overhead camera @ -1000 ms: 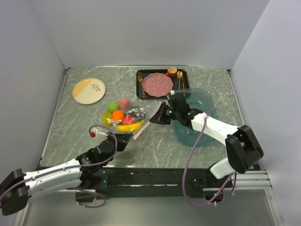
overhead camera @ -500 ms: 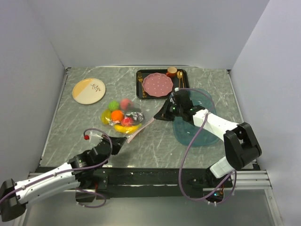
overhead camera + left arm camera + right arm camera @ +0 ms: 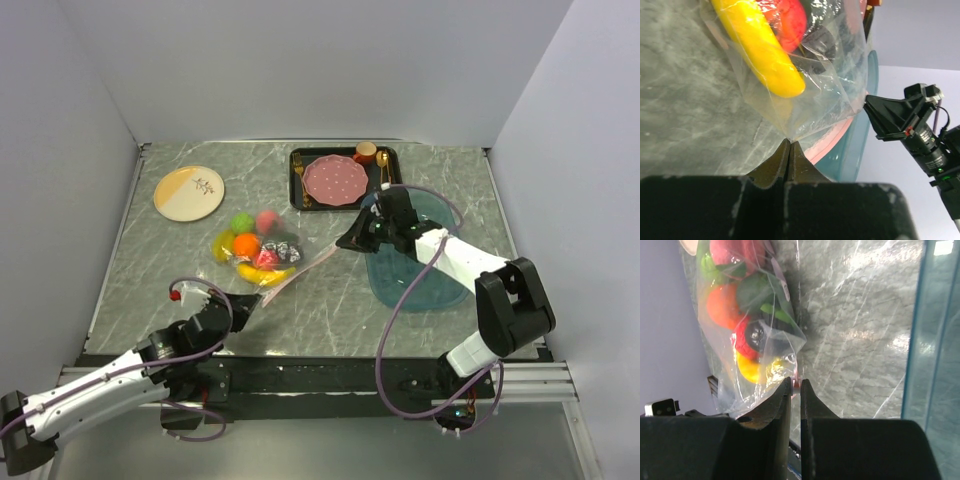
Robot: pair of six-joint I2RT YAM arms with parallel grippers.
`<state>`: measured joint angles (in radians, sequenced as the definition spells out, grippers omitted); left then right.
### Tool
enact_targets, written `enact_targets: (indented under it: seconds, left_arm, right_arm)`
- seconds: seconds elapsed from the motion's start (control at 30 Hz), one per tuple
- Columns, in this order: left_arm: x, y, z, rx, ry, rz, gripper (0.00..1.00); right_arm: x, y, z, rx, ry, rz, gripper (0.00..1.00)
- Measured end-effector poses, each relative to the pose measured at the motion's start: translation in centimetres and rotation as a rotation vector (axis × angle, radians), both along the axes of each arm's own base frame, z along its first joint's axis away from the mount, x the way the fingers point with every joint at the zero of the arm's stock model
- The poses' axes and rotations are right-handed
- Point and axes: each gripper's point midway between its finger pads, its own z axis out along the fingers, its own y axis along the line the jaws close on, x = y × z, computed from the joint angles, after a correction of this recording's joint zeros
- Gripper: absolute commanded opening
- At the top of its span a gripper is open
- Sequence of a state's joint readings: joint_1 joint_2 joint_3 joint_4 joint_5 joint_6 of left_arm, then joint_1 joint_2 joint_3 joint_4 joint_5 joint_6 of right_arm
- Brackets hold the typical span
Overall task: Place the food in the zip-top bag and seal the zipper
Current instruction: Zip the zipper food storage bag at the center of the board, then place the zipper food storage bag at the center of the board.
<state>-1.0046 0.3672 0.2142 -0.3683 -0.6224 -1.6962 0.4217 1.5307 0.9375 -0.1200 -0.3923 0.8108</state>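
From the top, the zip-top bag [image 3: 258,250] lies on the gray table [image 3: 330,310], in the middle and a bit to the left. The food [image 3: 250,245] is inside it: green, pink, orange, red and a yellow banana [image 3: 262,273]. The pink zipper [image 3: 305,268] runs in a straight line between the two hands. The left gripper [image 3: 255,302] holds the near end. The right gripper [image 3: 346,243] holds the far end, just by the blue tray [image 3: 425,275]. A black tray [image 3: 297,180] with a pink dotted plate [image 3: 335,180] sits at the back, and a tan plate [image 3: 188,192] sits at the back left.

In the left wrist view, the left gripper [image 3: 789,145] has its fingers pressed tight together, pinching a corner of the clear bag [image 3: 805,107]. The banana [image 3: 760,47] and a red strawberry [image 3: 789,20] show through the plastic. The pink zipper [image 3: 832,140] runs off to the right.

In the right wrist view, the right gripper [image 3: 795,382] has its fingers almost together, with a thin bit of pink zipper [image 3: 796,374] between them. The bag [image 3: 747,325] of food hangs off to the left, and the blue tray [image 3: 935,340] is on the right.
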Motion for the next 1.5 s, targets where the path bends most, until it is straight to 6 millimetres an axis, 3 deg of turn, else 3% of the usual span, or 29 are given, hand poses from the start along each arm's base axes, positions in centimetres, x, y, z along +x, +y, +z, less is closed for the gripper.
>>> enact_targets:
  seconds: [0.6,0.7,0.73,0.8,0.83,0.9,0.93,1.1,1.4,1.5]
  left_arm:
    - [-1.4,2.3,1.6,-0.089,0.006,0.035,0.01]
    - [-1.3,2.3,1.4,-0.079,0.013,0.035,0.01]
    - [-1.3,2.2,1.3,-0.074,0.015,0.034,0.01]
    - [-1.2,2.0,1.1,-0.056,0.019,0.033,0.01]
    - [-1.1,2.1,0.8,-0.04,0.02,0.038,0.01]
    - [-0.9,2.2,0.2,0.003,0.026,0.042,0.01]
    - [-0.8,2.1,0.0,0.019,0.029,0.042,0.01]
    - [-0.3,1.3,-0.7,0.074,0.035,0.028,0.01]
    - [0.2,0.1,-0.6,0.137,0.019,-0.016,0.01]
    - [0.4,-0.7,-0.2,0.176,0.011,-0.053,0.01]
  right_arm:
    - [-0.9,1.1,0.4,0.057,0.036,0.079,0.06]
    - [-0.9,1.1,0.4,0.056,0.034,0.082,0.16]
    - [-0.9,1.0,0.4,0.054,0.031,0.083,0.3]
    - [-0.9,1.0,0.3,0.049,0.027,0.084,0.47]
    - [-0.6,0.7,0.2,0.034,0.016,0.074,0.63]
    - [0.3,-0.2,-0.1,0.008,-0.002,0.041,0.67]
    - [0.6,-0.7,-0.2,-0.005,-0.011,0.027,0.75]
    - [1.3,-2.3,-0.5,-0.071,-0.036,-0.011,0.77]
    - [1.3,-2.6,4.4,-0.072,-0.178,0.026,0.79]
    - [1.3,-2.6,4.6,-0.075,-0.188,0.035,0.79]
